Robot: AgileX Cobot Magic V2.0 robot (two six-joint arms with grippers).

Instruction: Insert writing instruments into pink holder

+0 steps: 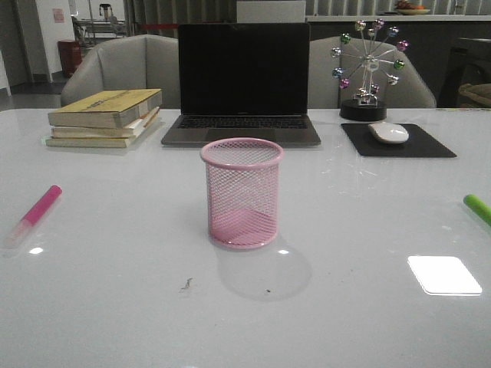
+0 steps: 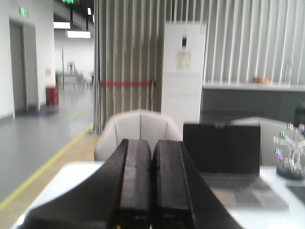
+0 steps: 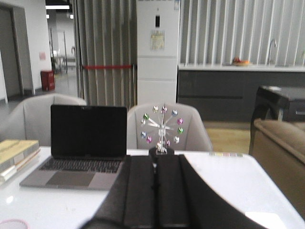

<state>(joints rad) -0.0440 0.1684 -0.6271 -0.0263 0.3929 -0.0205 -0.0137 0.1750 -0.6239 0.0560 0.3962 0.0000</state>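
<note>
Markers lie untouched on the tabletop, so by my reading nothing of the task is done yet: both still have to be picked up and dropped into the pink holder [image 1: 242, 193], which stands upright and empty at the middle of the tabletop [image 1: 115, 307]. The pink marker [image 1: 36, 214] lies flat far out on the left arm's side, its whitish end toward the near edge; the green marker [image 1: 477, 208] lies far out on the right arm's side, cut off by the frame edge so only part shows. Neither tool appears in the front view. In the wrist views, the left tool [image 2: 151, 183] has its dark padded fingers pressed together with nothing between them, and the right tool [image 3: 153, 193] is likewise closed on nothing. Both are raised and pointed across the tabletop toward the laptop [image 1: 242, 84], with the markers out of their sight; only a sliver of the holder's rim shows at the corner of the right wrist view. The holder is a cylinder of fine wire mesh with a solid rim and base, see-through and light-looking. Each marker is a chunky, smooth plastic stick. The tabletop is glossy white and throws back ceiling lights, so it probably offers little friction to a sliding marker.
</note>
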